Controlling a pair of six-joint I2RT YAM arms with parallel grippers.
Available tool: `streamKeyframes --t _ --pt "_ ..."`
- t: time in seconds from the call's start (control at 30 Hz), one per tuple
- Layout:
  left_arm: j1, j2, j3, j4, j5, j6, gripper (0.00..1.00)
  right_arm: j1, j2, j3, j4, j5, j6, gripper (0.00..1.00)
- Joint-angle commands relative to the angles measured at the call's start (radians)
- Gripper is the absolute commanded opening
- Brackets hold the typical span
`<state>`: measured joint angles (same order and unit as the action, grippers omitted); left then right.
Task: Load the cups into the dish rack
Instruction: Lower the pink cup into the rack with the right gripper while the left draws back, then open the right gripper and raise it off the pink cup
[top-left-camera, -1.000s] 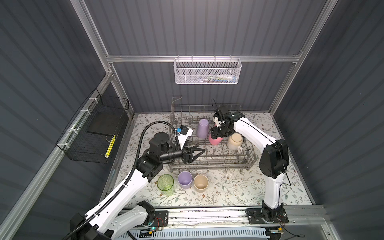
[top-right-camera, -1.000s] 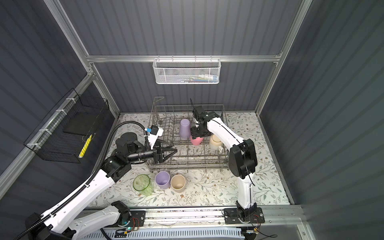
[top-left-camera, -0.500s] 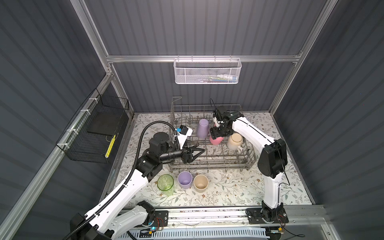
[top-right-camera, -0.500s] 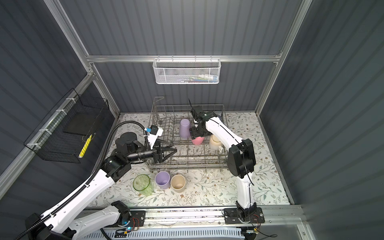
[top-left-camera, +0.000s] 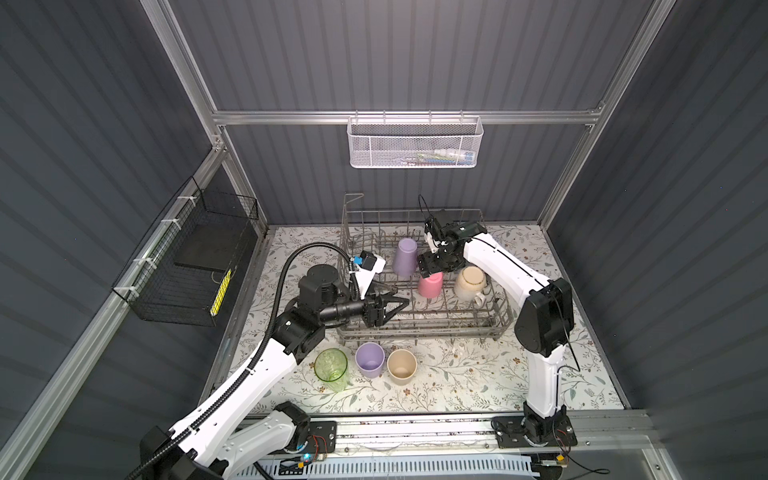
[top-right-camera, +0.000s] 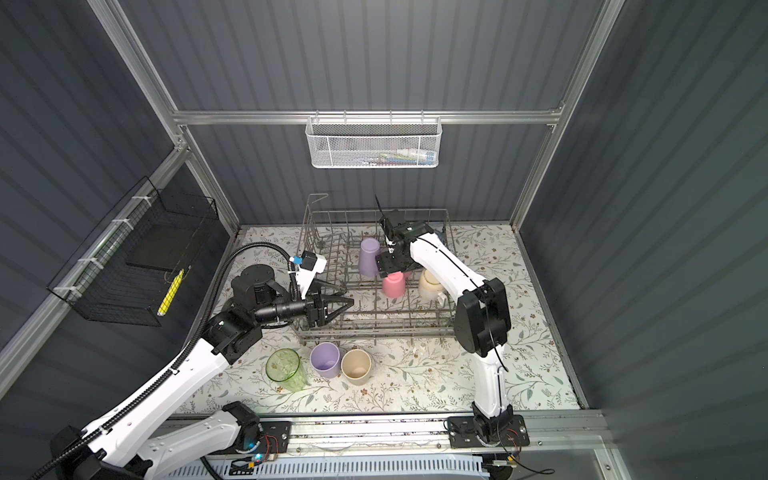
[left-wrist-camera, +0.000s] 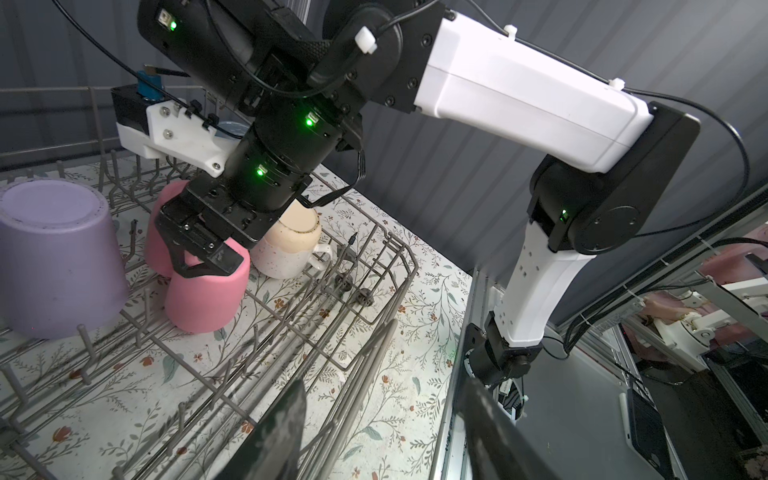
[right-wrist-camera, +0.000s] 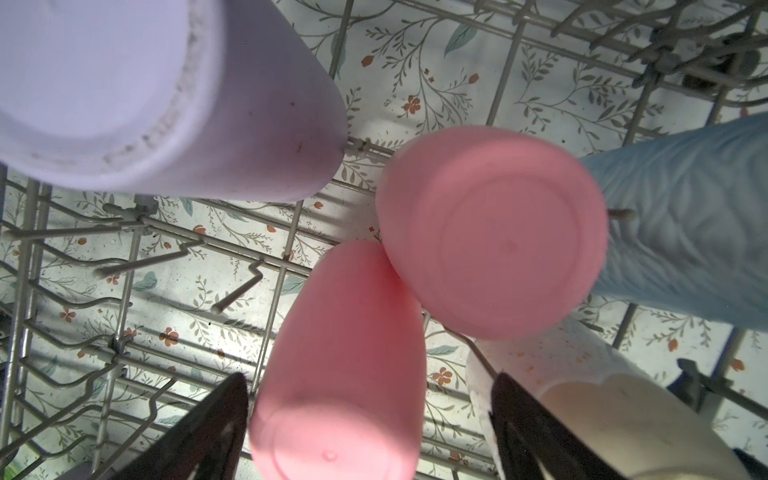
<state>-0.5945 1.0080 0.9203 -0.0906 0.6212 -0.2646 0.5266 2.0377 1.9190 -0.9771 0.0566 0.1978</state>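
We log: right claw (top-left-camera: 434, 271) open, straddling the upturned pink cup (top-left-camera: 430, 286) in the rack (top-left-camera: 419, 331), lilac cup (top-left-camera: 405, 257) at its 10 o'clock; left claw (top-left-camera: 397, 308) open, empty. Risk, we judge: a finger drags on lift-off, tipping pink over.

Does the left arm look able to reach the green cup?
Probably yes: the green cup stands uncovered before the rack; the left gripper is open and empty, but the arm must fold back.
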Motion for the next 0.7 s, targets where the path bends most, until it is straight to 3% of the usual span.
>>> streamKeyframes --t 0.0,0.67 --pt "0.005 -0.013 -0.015 -0.011 0.012 0.019 0.60 0.007 -0.005 0.020 -0.020 0.010 0.002 0.92" --pt "0.009 0.020 0.020 -0.015 0.028 0.015 0.60 0.008 -0.296 -0.120 0.068 -0.012 0.034 0.94"
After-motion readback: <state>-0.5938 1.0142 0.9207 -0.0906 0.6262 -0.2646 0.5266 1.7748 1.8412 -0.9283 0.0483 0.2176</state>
